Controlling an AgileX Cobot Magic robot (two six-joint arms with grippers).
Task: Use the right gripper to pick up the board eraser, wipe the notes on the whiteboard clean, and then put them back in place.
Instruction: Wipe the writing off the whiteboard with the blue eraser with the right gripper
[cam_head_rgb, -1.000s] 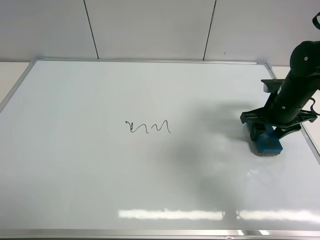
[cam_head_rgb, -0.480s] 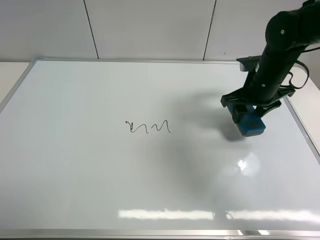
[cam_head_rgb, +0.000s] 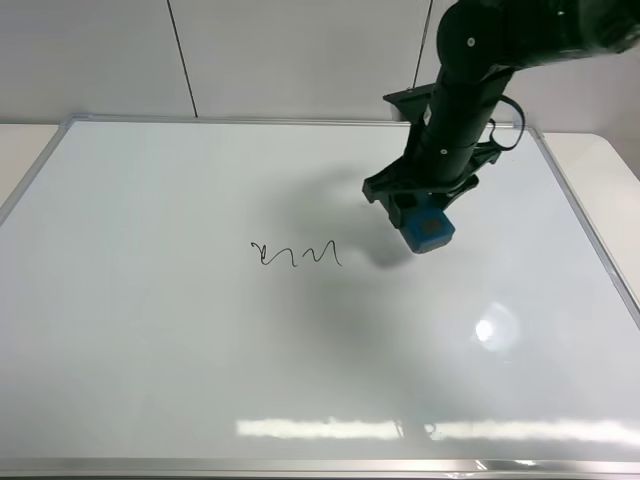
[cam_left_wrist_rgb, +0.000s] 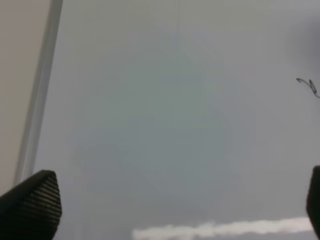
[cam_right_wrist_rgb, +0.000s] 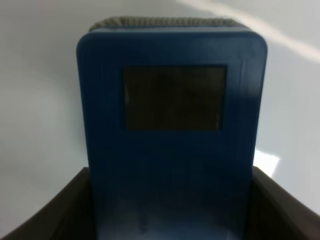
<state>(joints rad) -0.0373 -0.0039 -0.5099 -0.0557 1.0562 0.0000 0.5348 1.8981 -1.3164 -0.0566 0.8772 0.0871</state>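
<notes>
Board eraser (cam_head_rgb: 430, 232) clamped in right gripper (cam_head_rgb: 418, 215), near notes (cam_head_rgb: 295, 257); whiteboard (cam_head_rgb: 150, 350) surface between; left gripper (cam_left_wrist_rgb: 172, 200) wide.

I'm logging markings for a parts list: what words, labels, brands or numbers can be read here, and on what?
None can be read.
The notes on the whiteboard are a squiggle, not legible letters.
The board eraser shows no label.

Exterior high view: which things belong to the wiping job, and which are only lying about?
Job: right gripper, board eraser held in it, notes, whiteboard.
Not part: left gripper, open; wall panels behind.
</notes>
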